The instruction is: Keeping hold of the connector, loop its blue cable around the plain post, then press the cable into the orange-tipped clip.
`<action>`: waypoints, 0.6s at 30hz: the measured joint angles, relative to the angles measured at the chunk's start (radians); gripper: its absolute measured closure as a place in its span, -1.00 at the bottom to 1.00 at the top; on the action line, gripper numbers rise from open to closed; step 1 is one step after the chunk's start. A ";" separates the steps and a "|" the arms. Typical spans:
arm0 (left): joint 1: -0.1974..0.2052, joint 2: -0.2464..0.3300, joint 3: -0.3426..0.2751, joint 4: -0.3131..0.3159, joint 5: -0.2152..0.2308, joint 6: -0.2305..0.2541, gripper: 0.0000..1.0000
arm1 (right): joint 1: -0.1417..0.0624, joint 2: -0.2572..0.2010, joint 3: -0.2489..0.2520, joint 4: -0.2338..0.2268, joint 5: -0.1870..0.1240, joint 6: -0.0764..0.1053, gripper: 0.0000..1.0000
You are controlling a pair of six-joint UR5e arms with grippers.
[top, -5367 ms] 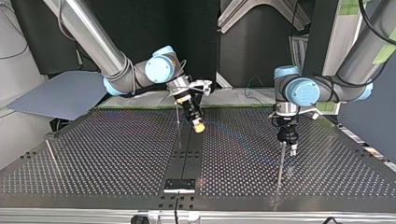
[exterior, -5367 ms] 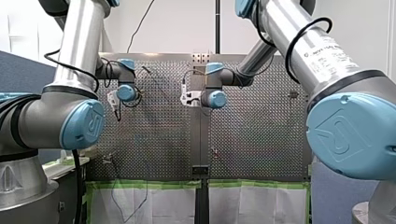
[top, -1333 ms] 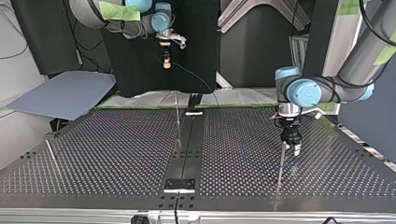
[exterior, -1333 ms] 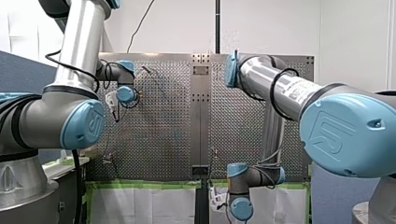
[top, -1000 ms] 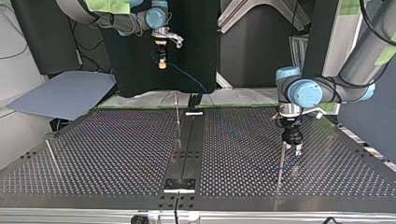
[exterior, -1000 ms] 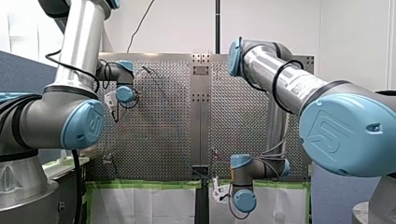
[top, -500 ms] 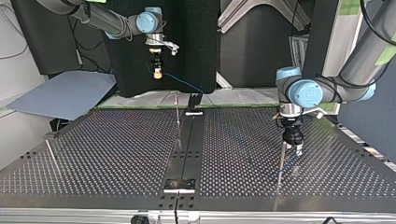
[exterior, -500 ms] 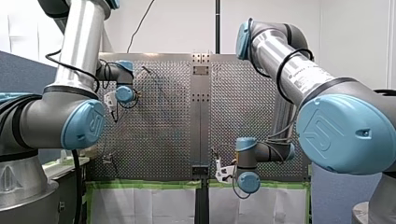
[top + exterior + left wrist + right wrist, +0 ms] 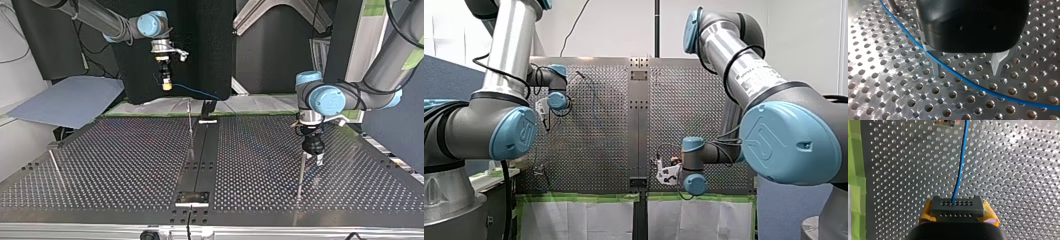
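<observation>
In the right wrist view my right gripper [image 9: 957, 216] is shut on a dark grey connector [image 9: 956, 207], held between its yellow pads [image 9: 925, 216]. The blue cable [image 9: 960, 167] runs straight ahead from the connector over the perforated plate. In the top view that gripper [image 9: 166, 86] hangs above the table's far edge, with the cable [image 9: 196, 92] trailing to the right. My left gripper [image 9: 968, 67] is open, its metal fingers [image 9: 998, 62] just above the plate, and the blue cable [image 9: 965, 80] passes beneath them. It hovers beside a thin plain post [image 9: 300, 177].
A thin upright rod [image 9: 190, 127] stands by the central dark strip [image 9: 200, 160], and another rod [image 9: 55, 167] leans at the top view's left. Green-taped white sheets [image 9: 584, 215] border the plate's near edge in the front view.
My right arm has carried the connector lower and to the left in the top view, and up towards the plate's edge in the front view.
</observation>
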 joint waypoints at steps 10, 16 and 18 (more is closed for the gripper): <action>-0.001 0.000 0.000 -0.006 0.000 0.000 -0.97 | -0.026 0.044 0.011 -0.014 -0.014 0.012 1.00; -0.004 0.000 0.000 -0.008 -0.001 -0.001 -0.97 | -0.039 0.058 0.011 -0.024 -0.015 0.019 1.00; -0.007 0.001 0.000 -0.015 -0.001 -0.007 -0.97 | -0.041 0.059 0.011 -0.026 -0.016 0.021 1.00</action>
